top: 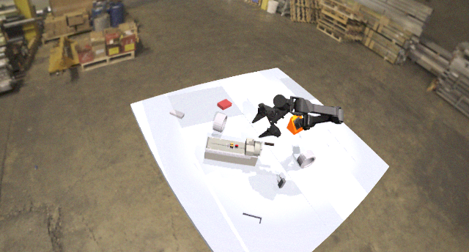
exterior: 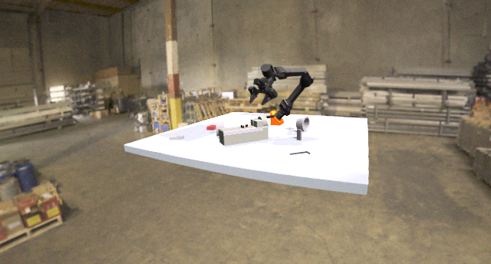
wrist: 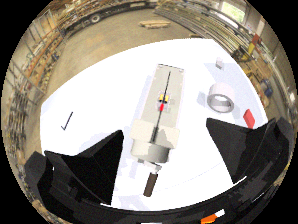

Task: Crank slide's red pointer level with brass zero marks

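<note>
The machine is a beige box lying on the white table. A grey hub sits at its right end, and a dark crank handle sticks out from the hub. On the machine's top, the slide's red pointer sits close to small brass marks; I cannot tell whether they are level. My gripper is open and empty. It hangs well above the crank end of the machine, touching nothing.
A red block, a white ring and a small grey block lie behind the machine. A grey ring, a small dark part and a black L-shaped key lie to the right and front. The arm's orange base stands nearby.
</note>
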You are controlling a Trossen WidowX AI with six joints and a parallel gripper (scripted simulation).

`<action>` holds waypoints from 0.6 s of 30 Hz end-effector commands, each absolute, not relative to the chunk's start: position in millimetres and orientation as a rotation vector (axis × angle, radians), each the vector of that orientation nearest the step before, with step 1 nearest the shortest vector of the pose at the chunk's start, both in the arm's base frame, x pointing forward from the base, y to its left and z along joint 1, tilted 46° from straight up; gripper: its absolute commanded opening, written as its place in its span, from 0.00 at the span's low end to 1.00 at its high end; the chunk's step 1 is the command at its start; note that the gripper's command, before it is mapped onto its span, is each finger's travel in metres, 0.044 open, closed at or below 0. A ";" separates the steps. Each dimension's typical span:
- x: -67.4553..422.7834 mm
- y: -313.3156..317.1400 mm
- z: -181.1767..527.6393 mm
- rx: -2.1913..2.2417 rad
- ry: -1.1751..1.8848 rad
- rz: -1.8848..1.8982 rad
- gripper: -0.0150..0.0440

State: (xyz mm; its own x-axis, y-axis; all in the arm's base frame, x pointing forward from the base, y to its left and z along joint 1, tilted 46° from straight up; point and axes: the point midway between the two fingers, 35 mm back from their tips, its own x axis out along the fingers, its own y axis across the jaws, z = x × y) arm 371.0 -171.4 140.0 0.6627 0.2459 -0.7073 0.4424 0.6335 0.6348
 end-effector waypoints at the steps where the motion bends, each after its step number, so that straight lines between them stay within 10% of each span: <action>1: 357.1 -156.0 149.0 0.968 0.899 -0.231 1.00; 18: 319.5 -124.3 172.8 1.091 0.902 -0.478 1.00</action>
